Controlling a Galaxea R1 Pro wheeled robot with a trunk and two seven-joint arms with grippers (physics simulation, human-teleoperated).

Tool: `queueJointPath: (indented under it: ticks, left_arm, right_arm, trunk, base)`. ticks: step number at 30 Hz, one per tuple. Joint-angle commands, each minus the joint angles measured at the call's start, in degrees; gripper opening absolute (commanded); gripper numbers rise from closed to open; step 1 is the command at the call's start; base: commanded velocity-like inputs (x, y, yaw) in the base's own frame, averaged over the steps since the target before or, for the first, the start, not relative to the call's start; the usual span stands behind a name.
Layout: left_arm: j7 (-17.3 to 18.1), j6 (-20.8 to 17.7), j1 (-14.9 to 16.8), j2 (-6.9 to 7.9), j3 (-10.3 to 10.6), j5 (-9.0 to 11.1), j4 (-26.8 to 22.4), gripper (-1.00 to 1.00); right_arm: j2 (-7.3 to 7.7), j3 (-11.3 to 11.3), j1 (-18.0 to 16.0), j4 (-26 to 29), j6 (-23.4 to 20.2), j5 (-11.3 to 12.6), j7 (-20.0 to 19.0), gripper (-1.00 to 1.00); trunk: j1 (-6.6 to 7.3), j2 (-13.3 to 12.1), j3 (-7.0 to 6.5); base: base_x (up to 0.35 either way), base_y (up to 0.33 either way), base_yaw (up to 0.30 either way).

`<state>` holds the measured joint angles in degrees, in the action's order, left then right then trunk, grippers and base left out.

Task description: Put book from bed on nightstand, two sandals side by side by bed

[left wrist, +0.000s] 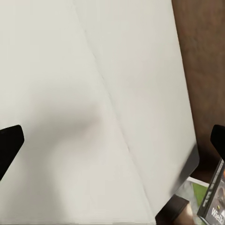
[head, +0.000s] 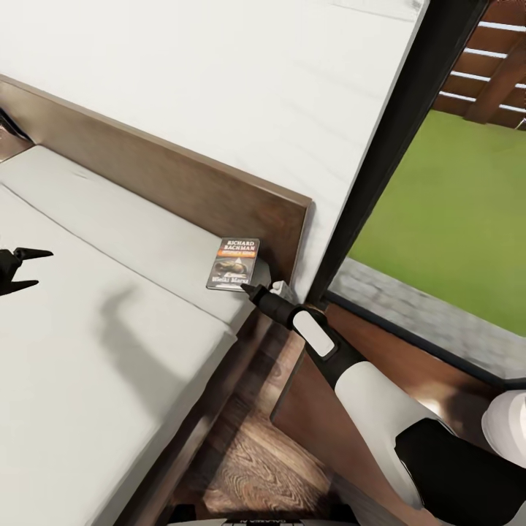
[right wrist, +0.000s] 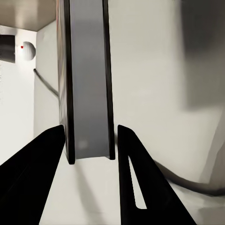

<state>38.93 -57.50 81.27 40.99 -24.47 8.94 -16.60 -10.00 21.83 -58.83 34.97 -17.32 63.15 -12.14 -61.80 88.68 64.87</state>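
The book [head: 235,261], a dark paperback with an orange band, is at the mattress corner by the headboard, and my right gripper [head: 247,287] is at its lower edge. In the right wrist view the book [right wrist: 86,84] stands edge-on between the two black fingers [right wrist: 42,168] of my right gripper [right wrist: 89,129], which press on both covers. My left gripper [head: 25,269] hangs open over the grey mattress of the bed [head: 109,343]. From the left wrist, the left gripper [left wrist: 112,140] looks down on bare mattress, with the book [left wrist: 214,197] past the corner. The sandals are out of view.
A dark-brown nightstand [head: 394,358] sits under my right arm, between the bed and the black-framed window [head: 394,146]. A strip of wood floor [head: 256,453] runs between bed frame and nightstand. The headboard [head: 183,183] backs onto the white wall.
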Motion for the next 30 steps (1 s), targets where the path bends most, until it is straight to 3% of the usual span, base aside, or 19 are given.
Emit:
queueJointPath:
  ticks: [1, 9, 14, 17, 23, 27, 30]
  left_arm:
    - [0.0, -0.3, 0.0, 0.04, -0.2, 0.2, 0.5, 1.0]
    - [0.7, -0.2, 0.0, 1.55, -0.1, 0.1, 4.0, 1.0]
    - [3.5, 1.4, 0.0, 3.56, -0.1, 0.1, 8.1, 1.0]
    - [5.2, 2.5, 0.0, 4.04, -0.1, -0.6, 9.9, 1.0]
    - [11.1, 5.9, 0.0, 4.44, 0.1, -5.3, 13.2, 1.0]
    - [16.9, 7.7, 0.0, 4.44, 0.1, -8.4, 14.1, 1.0]
    - [19.1, 8.2, 0.0, 4.24, 0.1, -9.3, 14.4, 1.0]
  right_arm:
    - [0.0, 0.1, 0.0, -0.1, -0.1, 0.3, -0.1, -1.0]
    - [0.0, 0.0, 0.2, -0.1, -1.0, 0.3, -1.8, -1.0]
    - [0.0, 0.0, 0.4, -0.2, -2.6, 0.3, -3.2, -1.0]
    - [0.0, 0.1, 0.4, -0.2, -3.3, 0.3, -3.4, -1.0]
    - [0.0, 0.1, 0.5, -0.2, -4.8, 0.3, -3.5, -1.0]
    - [0.0, 0.0, 0.5, -0.7, -5.8, 0.3, -3.6, -1.0]
    - [0.0, 0.0, 0.5, -0.9, -6.0, 0.3, -3.7, -1.0]
  trunk:
    - [0.0, 0.0, -0.06]
    - [0.0, 0.0, -0.78]
    - [0.0, 0.0, -1.22]
    - [0.0, 0.0, -1.49]
    - [0.0, 0.0, -2.03]
    - [0.0, 0.0, -2.38]
    - [0.0, 0.0, -2.65]
  base:
    - [0.0, 0.0, 0.0]
    - [0.0, 0.0, 0.0]
    - [0.0, 0.0, 0.0]
    - [0.0, 0.0, 0.0]
    - [0.0, 0.0, 0.0]
    - [0.0, 0.0, 0.0]
    - [0.0, 0.0, 0.0]
